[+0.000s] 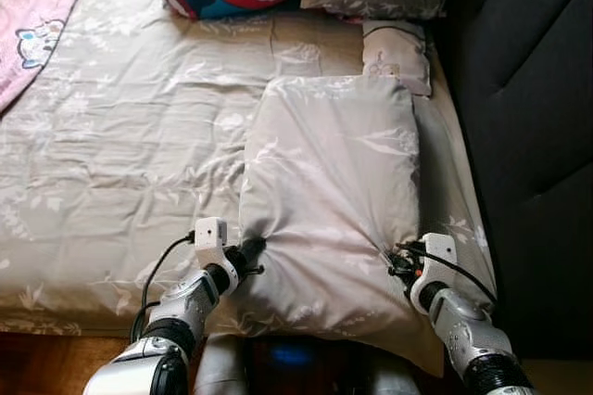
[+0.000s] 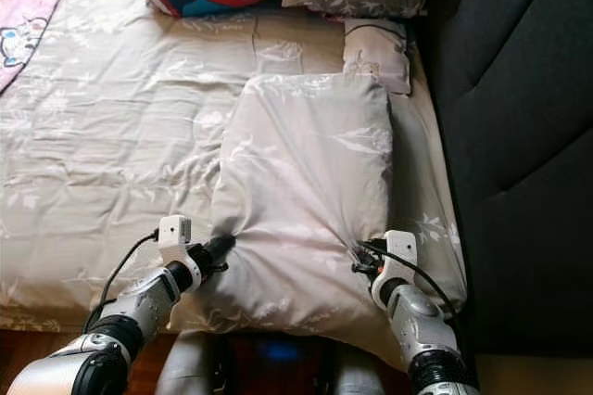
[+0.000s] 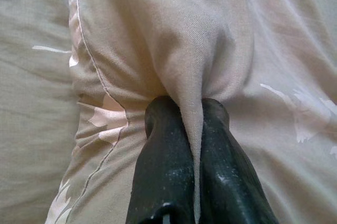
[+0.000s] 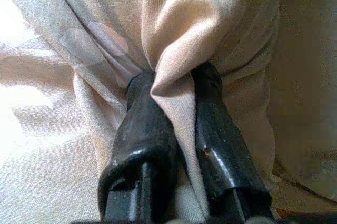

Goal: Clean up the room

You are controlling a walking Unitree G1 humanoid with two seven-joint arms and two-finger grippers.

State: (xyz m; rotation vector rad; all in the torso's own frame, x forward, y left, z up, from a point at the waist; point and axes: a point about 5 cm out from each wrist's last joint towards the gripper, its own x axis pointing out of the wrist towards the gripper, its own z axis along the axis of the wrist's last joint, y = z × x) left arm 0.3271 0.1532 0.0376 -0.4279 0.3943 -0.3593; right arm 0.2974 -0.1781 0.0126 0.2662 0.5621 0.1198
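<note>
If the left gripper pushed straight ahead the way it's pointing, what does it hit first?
The big pillow itself. The left gripper is shut on a fold of its cover, pointing into its body, so it would probably just press deeper into the stuffing.

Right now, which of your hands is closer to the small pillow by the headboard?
Right. The right hand pinches the big pillow at its near right corner, straight down the bed from the small pillow. The left hand pinches the near left corner, farther across.

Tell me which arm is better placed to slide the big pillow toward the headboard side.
Right, slightly. Both jaws pinch the big pillow, but the right gripper sits on the side by the dark headboard; the left gripper holds the left edge.
</note>
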